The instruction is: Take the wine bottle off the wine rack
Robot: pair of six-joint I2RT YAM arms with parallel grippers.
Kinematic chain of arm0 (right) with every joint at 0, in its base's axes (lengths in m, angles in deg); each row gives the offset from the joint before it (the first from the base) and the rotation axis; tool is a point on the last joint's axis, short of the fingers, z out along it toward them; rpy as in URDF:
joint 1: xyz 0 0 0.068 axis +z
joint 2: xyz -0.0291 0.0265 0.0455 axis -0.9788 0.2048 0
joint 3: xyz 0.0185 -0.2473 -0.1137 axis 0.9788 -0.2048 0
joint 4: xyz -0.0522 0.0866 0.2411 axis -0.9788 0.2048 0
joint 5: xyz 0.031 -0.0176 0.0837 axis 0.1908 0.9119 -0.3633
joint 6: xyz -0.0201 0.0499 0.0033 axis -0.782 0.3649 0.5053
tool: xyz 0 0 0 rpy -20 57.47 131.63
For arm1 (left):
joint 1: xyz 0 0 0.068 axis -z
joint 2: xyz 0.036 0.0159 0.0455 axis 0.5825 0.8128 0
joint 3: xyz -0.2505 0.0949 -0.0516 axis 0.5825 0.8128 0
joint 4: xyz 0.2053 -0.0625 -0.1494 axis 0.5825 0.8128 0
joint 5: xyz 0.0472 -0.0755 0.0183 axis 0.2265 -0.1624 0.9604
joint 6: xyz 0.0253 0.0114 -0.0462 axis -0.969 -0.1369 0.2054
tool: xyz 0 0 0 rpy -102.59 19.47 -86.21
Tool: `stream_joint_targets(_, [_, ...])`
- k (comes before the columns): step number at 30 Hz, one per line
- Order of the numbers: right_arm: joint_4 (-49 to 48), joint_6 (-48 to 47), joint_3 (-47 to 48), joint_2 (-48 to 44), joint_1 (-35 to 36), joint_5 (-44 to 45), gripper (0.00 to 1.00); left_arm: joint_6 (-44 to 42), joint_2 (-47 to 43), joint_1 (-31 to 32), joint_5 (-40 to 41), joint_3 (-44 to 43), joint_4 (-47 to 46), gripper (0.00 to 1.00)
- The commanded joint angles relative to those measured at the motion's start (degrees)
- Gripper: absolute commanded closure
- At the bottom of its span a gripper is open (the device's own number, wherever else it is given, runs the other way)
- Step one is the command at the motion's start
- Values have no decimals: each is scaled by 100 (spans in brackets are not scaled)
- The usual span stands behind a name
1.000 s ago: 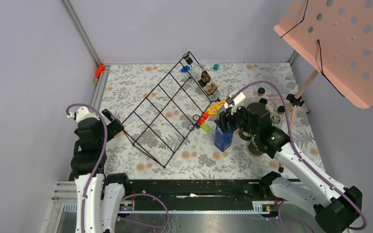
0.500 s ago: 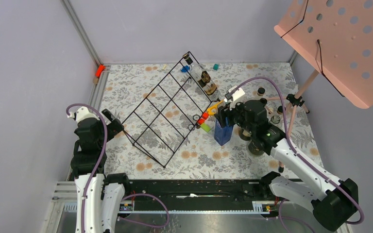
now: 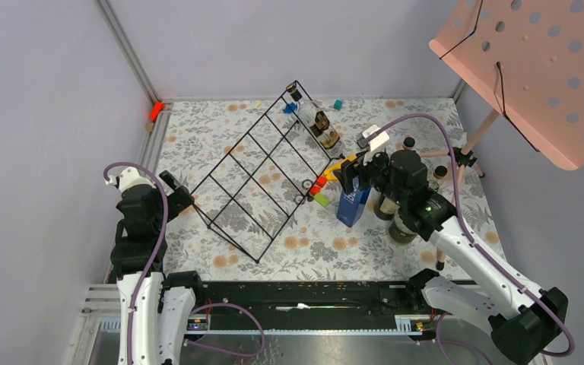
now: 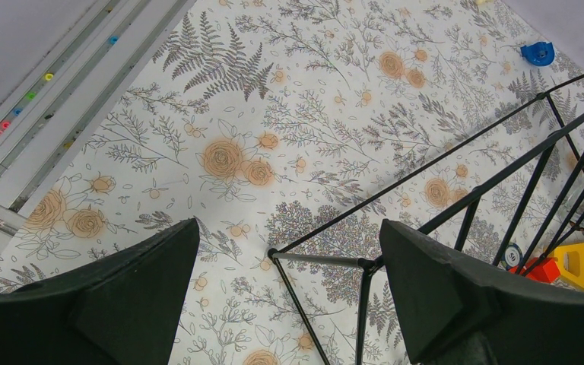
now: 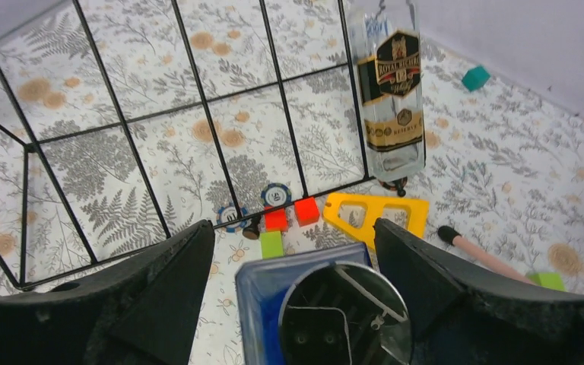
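The wine rack, a black wire grid frame, lies at the table's middle. The wine bottle, clear with a black and gold label, rests on the rack's far right edge; it also shows in the right wrist view. My right gripper is open, its jaws wide apart above a blue box, near of the bottle. My left gripper is open and empty at the rack's near left corner.
The blue box stands right of the rack with a dark round can in it. A yellow piece, red and green blocks and poker chips lie beside it. Dark jars stand right of it. A pink music stand overhangs the back right.
My right gripper has moved a little toward the far side, staying over the blue box, which now leans slightly. The left arm, the rack and the bottle have not moved.
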Motion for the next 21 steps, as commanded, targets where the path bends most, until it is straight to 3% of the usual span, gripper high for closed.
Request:
stream_joint_targets(1, [156,-176,314,-220,21,-291,15,-80,33,-29,-78,6,-314,1])
stream_joint_targets(14, [1364,-779,705,-358,8,-95,14,-79,64,-29,-103,6,-320,1])
stream_joint_targets(21, [1948,-663,1142,-82,-148,-475,14,-82,59,-29,-104,3,-323,1])
